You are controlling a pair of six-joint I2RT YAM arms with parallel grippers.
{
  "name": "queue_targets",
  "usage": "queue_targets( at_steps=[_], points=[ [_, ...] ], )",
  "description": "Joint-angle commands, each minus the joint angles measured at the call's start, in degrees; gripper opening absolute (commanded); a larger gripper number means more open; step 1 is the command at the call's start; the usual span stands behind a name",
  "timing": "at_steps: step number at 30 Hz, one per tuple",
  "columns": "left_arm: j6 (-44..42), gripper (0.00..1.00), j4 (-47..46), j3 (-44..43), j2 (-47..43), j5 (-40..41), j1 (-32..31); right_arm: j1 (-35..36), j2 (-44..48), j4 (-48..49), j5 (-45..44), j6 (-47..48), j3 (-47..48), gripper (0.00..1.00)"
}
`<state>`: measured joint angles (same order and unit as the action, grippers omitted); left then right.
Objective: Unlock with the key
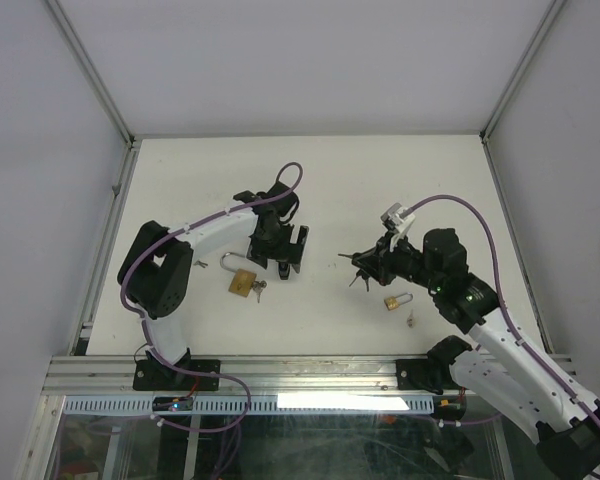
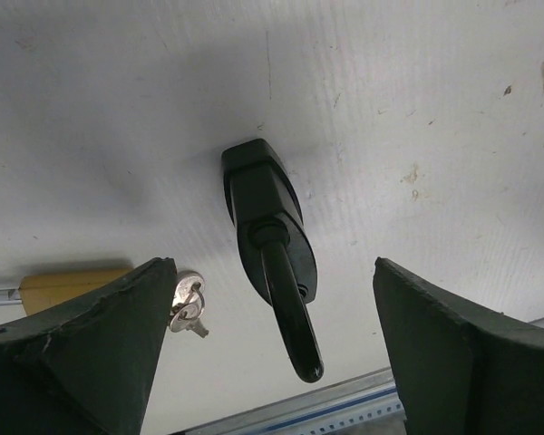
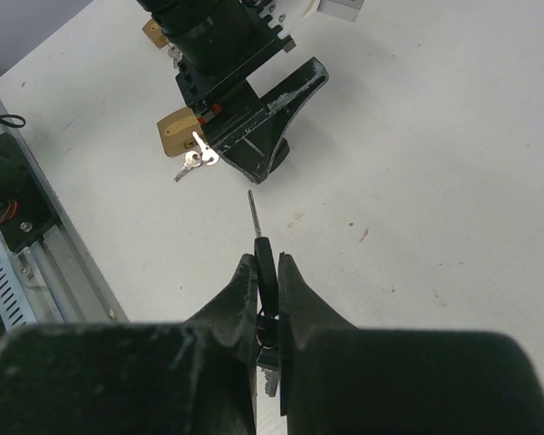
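A black padlock [image 2: 265, 213] lies on the white table, its black shackle [image 2: 288, 313] pointing toward the left wrist camera. My left gripper [image 2: 272, 267] hangs open around it, one finger on each side and neither touching. In the top view that gripper [image 1: 288, 252] sits left of centre and partly hides the black padlock. My right gripper [image 3: 267, 260] is shut on a black-headed key [image 3: 266, 254] whose thin blade [image 3: 253, 210] points at the left gripper. From above, the right gripper [image 1: 364, 268] is a short way right of the left one.
A brass padlock [image 1: 242, 281] with a silver key bunch [image 1: 259, 290] lies just left of the left gripper. A smaller brass padlock [image 1: 394, 300] and a loose small key [image 1: 411, 320] lie under the right arm. A metal rail [image 1: 280, 375] runs along the near table edge.
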<state>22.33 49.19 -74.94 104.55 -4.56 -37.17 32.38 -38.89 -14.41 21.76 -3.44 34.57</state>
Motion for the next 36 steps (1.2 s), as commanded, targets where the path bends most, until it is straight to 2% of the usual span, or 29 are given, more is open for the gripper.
queue_targets(
  at_steps=[1,9,15,16,19,24,27,30,33,36],
  points=[
    [1.2,0.87,-2.3,-1.2,-0.9,1.4,-0.7,-0.1,-0.8,2.4,0.2,1.2,3.6,0.00],
    [0.6,0.50,-2.6,-1.4,1.2,1.8,-1.2,-0.2,0.2,2.0,-0.1,1.2,3.6,0.00],
    [0.6,0.42,-2.7,-1.9,3.0,1.7,-1.2,-0.1,0.5,0.4,-0.2,1.7,4.9,0.00],
    [0.7,0.37,-2.7,-2.0,3.2,1.9,-1.2,-0.1,0.6,0.4,-0.1,1.7,5.0,0.00],
    [0.8,0.00,-2.7,-1.8,2.4,1.3,-1.3,-0.2,0.8,0.0,0.0,1.7,5.3,0.00],
    [-0.6,0.00,-4.2,-1.4,-0.6,0.3,-1.3,-0.1,0.8,-0.4,0.3,1.7,5.6,0.00],
    [-4.5,0.00,-9.5,-1.7,-5.9,-6.5,-1.0,-0.2,0.7,-1.4,1.8,2.0,7.1,0.00],
    [-7.3,0.00,-21.7,-1.3,-14.4,-20.5,1.8,-0.6,1.9,-2.1,4.4,2.8,9.7,0.00],
    [-3.8,0.00,-42.4,0.9,-22.0,-38.8,6.8,-1.5,2.1,-2.4,11.4,4.2,14.6,0.00],
    [6.9,0.00,-63.5,2.7,-25.7,-55.8,9.9,-2.5,0.4,-4.5,16.8,5.8,20.7,0.00]
  ],
)
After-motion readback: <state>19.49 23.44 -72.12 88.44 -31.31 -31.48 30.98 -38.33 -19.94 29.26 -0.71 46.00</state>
